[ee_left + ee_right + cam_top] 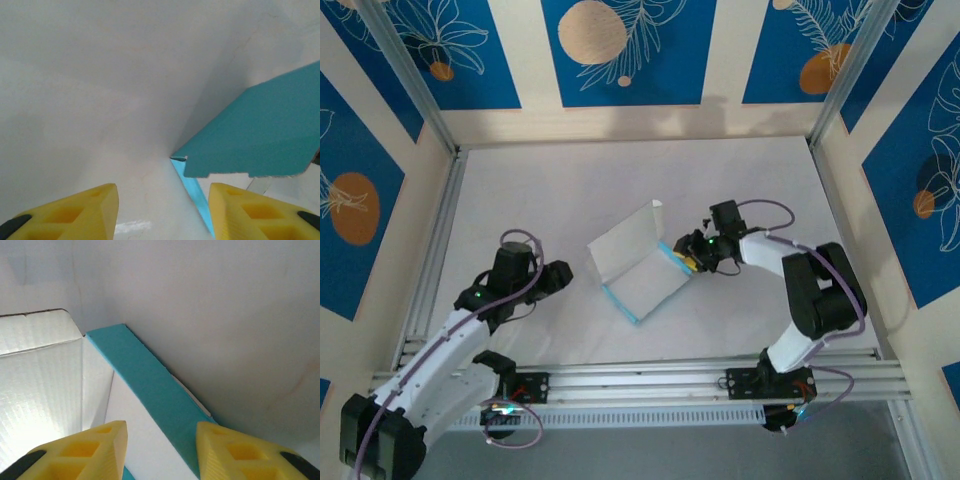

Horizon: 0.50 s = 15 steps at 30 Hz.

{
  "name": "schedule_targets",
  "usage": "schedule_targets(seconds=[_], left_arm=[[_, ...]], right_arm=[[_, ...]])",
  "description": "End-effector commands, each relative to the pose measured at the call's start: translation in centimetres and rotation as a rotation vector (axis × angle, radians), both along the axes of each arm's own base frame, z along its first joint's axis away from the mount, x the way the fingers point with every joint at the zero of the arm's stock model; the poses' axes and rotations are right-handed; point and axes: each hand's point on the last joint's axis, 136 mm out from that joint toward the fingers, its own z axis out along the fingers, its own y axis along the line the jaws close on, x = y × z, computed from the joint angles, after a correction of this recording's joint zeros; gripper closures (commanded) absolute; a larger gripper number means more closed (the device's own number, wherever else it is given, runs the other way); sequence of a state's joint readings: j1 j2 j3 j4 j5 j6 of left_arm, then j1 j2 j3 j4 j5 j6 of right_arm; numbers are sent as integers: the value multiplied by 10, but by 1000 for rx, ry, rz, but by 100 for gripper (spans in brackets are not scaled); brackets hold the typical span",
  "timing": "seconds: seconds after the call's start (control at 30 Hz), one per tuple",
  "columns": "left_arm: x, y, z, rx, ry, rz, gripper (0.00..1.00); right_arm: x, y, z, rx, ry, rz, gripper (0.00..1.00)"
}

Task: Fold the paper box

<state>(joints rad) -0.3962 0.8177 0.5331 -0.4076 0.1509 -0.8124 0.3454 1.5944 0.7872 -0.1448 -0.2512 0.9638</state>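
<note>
1. While the paper box (632, 265) lies half-folded on the table (560, 190), the right gripper (686, 262) sits at its right edge, jaws apart astride a blue flap (150, 385), gripping nothing.
2. Left gripper (560, 277): near the box's left side, parted, empty.
3. Thin card, white and ribbed inside, light blue outside.

Matte white desk (620, 185), blue wall panels with white leaf outlines and orange discs (620, 50) from 9 through 12 to 3 o'clock, cream strips (720, 50) between, slanted aluminium posts (412, 85) at 10 and 2, ribbed aluminium rails (650, 378) at 6 o'clock.
</note>
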Motion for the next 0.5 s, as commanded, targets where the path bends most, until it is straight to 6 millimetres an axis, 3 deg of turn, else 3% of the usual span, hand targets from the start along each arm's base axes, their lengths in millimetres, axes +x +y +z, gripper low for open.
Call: schedule_targets(seconds=[0.0,0.2,0.3,0.37,0.47], left_arm=[[1,6,16,35,-37,15,47],[7,19,37,141,-122,5,46],[15,23,62,247,-208,-64,46],[18,15,79,330,-282,-207,46],[15,2,89,429,-398,-421,45]], right_arm=[[-23,12,-2,-45,39,-74,58],[-61,46,4,-70,14,51,59],[-58,33,32,-215,-136,182,54],[-51,24,65,-270,-285,295,48],[-34,17,106,-370,-483,496,47]])
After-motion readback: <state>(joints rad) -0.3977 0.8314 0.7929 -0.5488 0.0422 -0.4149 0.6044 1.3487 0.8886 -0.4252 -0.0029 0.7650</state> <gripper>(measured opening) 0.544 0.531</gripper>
